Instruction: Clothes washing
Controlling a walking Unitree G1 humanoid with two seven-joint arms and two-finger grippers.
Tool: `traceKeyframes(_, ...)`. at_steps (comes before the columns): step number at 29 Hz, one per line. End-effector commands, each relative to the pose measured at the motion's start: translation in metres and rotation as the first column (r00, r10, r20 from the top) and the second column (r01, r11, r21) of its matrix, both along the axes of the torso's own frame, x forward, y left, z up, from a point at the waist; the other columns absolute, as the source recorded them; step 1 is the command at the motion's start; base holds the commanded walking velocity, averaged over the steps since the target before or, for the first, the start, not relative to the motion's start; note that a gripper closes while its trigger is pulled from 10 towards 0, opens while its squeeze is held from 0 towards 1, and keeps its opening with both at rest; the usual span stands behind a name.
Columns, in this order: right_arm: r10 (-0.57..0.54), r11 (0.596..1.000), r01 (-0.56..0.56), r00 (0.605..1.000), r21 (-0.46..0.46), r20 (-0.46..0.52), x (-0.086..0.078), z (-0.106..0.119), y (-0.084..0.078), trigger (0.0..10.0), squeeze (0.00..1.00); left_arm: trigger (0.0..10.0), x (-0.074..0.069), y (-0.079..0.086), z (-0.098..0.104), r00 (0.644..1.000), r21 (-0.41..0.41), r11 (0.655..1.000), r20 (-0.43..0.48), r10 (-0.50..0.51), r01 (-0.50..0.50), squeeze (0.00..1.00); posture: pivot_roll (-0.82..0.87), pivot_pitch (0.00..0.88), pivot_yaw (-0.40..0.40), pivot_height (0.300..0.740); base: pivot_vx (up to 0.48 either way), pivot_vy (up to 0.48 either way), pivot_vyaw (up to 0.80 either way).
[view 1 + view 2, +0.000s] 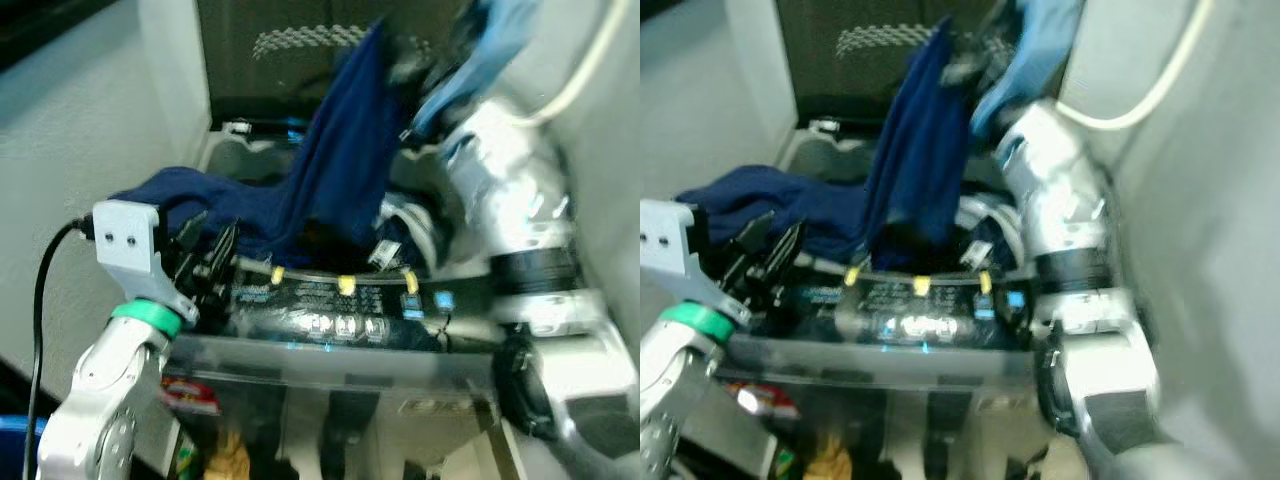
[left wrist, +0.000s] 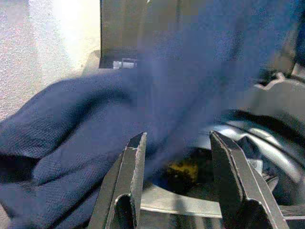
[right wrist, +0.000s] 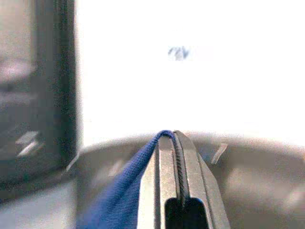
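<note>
A navy blue garment [image 1: 340, 160] hangs in a long strip over the open top-loading washer [image 1: 330, 300]. Its upper end is pinched in my right gripper [image 1: 400, 55], which is raised high above the drum; in the right wrist view the gripper [image 3: 171, 136] is shut on the blue cloth [image 3: 124, 186]. The garment's lower part [image 1: 180, 195] is draped over the washer's left rim. My left gripper [image 1: 212, 252] stands open at the front left corner, right next to that heap. In the left wrist view its fingers [image 2: 133, 171] frame the navy cloth [image 2: 76, 124] and the drum's edge.
The washer's lid [image 1: 280, 50] stands upright at the back. The gripper's pale blue bracket [image 1: 490, 40] shows blurred atop my right arm. A white hose [image 1: 590, 60] runs along the wall on the right. A wall closes in on the left. Below the washer front lies a red packet [image 1: 190, 395].
</note>
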State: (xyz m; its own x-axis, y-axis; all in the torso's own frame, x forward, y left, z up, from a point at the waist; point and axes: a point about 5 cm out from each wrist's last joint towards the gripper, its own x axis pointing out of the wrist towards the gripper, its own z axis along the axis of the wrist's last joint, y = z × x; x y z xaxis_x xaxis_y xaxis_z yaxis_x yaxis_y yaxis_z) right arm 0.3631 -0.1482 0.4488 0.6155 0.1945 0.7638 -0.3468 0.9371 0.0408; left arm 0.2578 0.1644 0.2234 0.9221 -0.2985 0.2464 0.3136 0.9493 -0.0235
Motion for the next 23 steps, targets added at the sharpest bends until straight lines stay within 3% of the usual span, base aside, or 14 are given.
traceKeyframes(1, -0.199, 0.98, 0.199, 0.979, -0.01, 0.034, 0.001, 0.015, -0.026, 10.0, 0.0, 10.0, -0.002, -0.007, -0.006, 0.998, 0.034, 0.998, -0.034, -0.049, 0.05, 0.0, 0.14, 0.047, -0.004, 0.74, 0.0, 0.0, 0.0)
traceKeyframes(4, -0.252, 0.966, 0.252, 0.968, -0.06, 0.01, 0.006, 0.014, -0.029, 10.0, 0.0, 10.0, -0.002, -0.008, -0.006, 0.997, 0.046, 0.997, -0.039, -0.065, 0.067, 0.0, 0.14, 0.047, -0.004, 0.74, 0.0, 0.0, 0.0)
traceKeyframes(6, -0.336, 0.929, 0.326, 0.942, -0.173, -0.028, 0.016, 0.001, -0.031, 10.0, 0.0, 10.0, -0.001, -0.012, -0.006, 0.994, 0.074, 0.992, -0.041, -0.098, 0.101, 0.0, 0.15, 0.048, -0.002, 0.74, 0.0, 0.0, 0.0)
traceKeyframes(8, -0.35, 0.918, 0.333, 0.936, -0.214, -0.044, 0.02, -0.005, -0.03, 10.0, 0.0, 10.0, -0.001, -0.014, -0.006, 0.993, 0.09, 0.989, -0.04, -0.113, 0.116, 0.0, 0.16, 0.051, -0.008, 0.74, 0.0, 0.0, 0.0)
traceKeyframes(12, -0.344, 0.901, 0.295, 0.932, -0.318, -0.111, 0.028, -0.018, -0.025, 10.0, 0.0, 10.0, 0.0, -0.015, -0.004, 0.99, 0.101, 0.985, -0.04, -0.138, 0.141, 0.0, 0.15, 0.05, 0.001, 0.74, 0.0, 0.0, 0.0)
traceKeyframes(14, -0.31, 0.843, 0.145, 0.918, -0.518, -0.248, 0.042, -0.042, -0.016, 10.0, 0.0, 10.0, 0.001, -0.016, -0.003, 0.984, 0.119, 0.977, -0.047, -0.172, 0.177, 0.0, 0.15, 0.05, 0.001, 0.74, 0.0, 0.0, 0.0)
traceKeyframes(15, -0.31, 0.843, 0.145, 0.918, -0.518, -0.248, 0.042, -0.042, -0.016, 10.0, 0.0, 10.0, 0.001, -0.016, -0.003, 0.984, 0.119, 0.977, -0.047, -0.172, 0.177, 0.0, 0.15, 0.05, 0.001, 0.74, 0.0, 0.0, 0.0)
traceKeyframes(16, -0.289, 0.762, -0.024, 0.882, -0.647, -0.373, 0.049, -0.066, -0.012, 10.0, 0.0, 10.0, 0.002, -0.017, -0.002, 0.977, 0.141, 0.967, -0.057, -0.205, 0.212, 0.0, 0.15, 0.042, 0.009, 0.74, 0.0, 0.0, 0.0)
traceKeyframes(18, -0.274, 0.592, -0.236, 0.841, -0.771, -0.467, 0.046, -0.087, -0.017, 10.0, 0.0, 10.0, 0.003, -0.022, 0.005, 0.956, 0.196, 0.936, -0.086, -0.28, 0.292, 0.0, 0.15, 0.038, 0.015, 0.74, 0.0, 0.0, 0.0)
traceKeyframes(19, -0.274, 0.592, -0.236, 0.841, -0.771, -0.467, 0.046, -0.087, -0.017, 10.0, 0.0, 10.0, 0.003, -0.022, 0.005, 0.956, 0.196, 0.936, -0.086, -0.28, 0.292, 0.0, 0.15, 0.038, 0.015, 0.74, 0.0, 0.0, 0.0)
traceKeyframes(21, -0.293, 0.465, -0.319, 0.825, -0.826, -0.484, 0.041, -0.091, -0.025, 10.0, 0.0, 10.0, 0.003, -0.024, 0.013, 0.939, 0.228, 0.911, -0.089, -0.331, 0.343, 0.0, 0.16, 0.036, 0.026, 0.74, 0.0, 0.0, 0.0)
traceKeyframes(22, -0.293, 0.465, -0.319, 0.825, -0.826, -0.484, 0.041, -0.091, -0.025, 10.0, 0.0, 10.0, 0.003, -0.024, 0.013, 0.939, 0.228, 0.911, -0.089, -0.331, 0.343, 0.0, 0.16, 0.036, 0.026, 0.74, 0.0, 0.0, 0.0)
traceKeyframes(23, -0.299, 0.44, -0.326, 0.825, -0.837, -0.479, 0.04, -0.09, -0.028, 10.0, 0.0, 10.0, 0.003, -0.025, 0.016, 0.935, 0.235, 0.905, -0.086, -0.345, 0.355, 0.0, 0.16, 0.036, 0.026, 0.74, 0.0, 0.0, 0.0)
